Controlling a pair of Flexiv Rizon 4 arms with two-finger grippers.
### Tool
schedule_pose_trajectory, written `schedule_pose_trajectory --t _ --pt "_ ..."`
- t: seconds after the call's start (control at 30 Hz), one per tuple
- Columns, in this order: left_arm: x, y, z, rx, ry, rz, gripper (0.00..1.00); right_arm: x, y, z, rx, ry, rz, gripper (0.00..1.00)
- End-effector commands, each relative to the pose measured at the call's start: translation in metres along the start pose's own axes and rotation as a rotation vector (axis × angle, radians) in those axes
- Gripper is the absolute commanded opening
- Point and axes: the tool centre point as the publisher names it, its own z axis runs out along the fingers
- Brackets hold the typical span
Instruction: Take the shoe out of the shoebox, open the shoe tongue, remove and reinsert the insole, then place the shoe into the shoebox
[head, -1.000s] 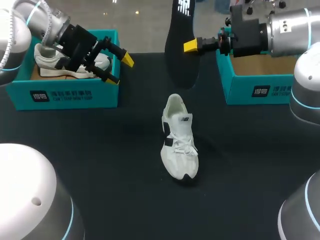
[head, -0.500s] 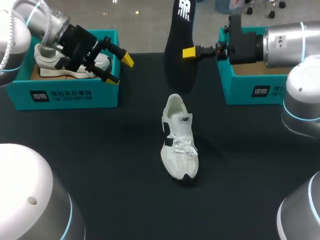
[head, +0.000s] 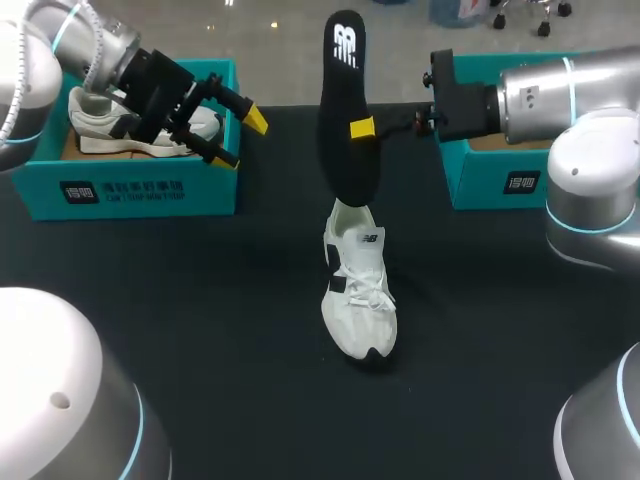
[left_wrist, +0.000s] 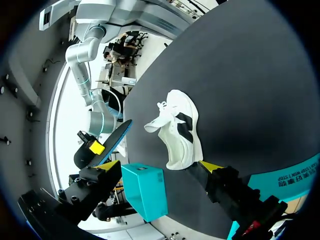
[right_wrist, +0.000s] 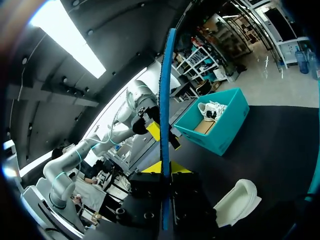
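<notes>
— Right gripper (head: 362, 128)?
— Clamped on the black insole (head: 345, 110), held upright. Lower end right over the heel of the white sneaker (head: 358, 285); touching or not, cannot tell.
— Same from the right wrist?
— Edge-on there: a thin blue-edged strip rising between the yellow tips. Broad, rounded face only from the head camera.
— Left gripper (head: 240, 138)?
— Fingers spread, holding nothing, at the edge of the teal shoebox (head: 130, 185) with a second shoe (head: 95, 120) inside. Laced sneaker well ahead, on the matte black table (head: 200, 300).
</notes>
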Motion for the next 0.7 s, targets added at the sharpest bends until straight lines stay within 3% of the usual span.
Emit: schedule_pose_trajectory --t 0.03,0.6,0.7 --pt "0.0 0.0002 -0.0003 0.001 0.002 0.001 1.0 -0.0173 0.0027 0.0106 -0.004 0.019 -0.018 0.0" --pt "0.0 0.0002 -0.0003 0.001 0.002 0.001 1.0 -0.0202 0.0044 0.0093 -0.008 -0.003 -0.058 0.0" --pt "0.0 0.0002 -0.0003 0.001 0.002 0.001 1.0 -0.0253 0.009 0.0103 0.047 -0.04 -0.116 0.0"
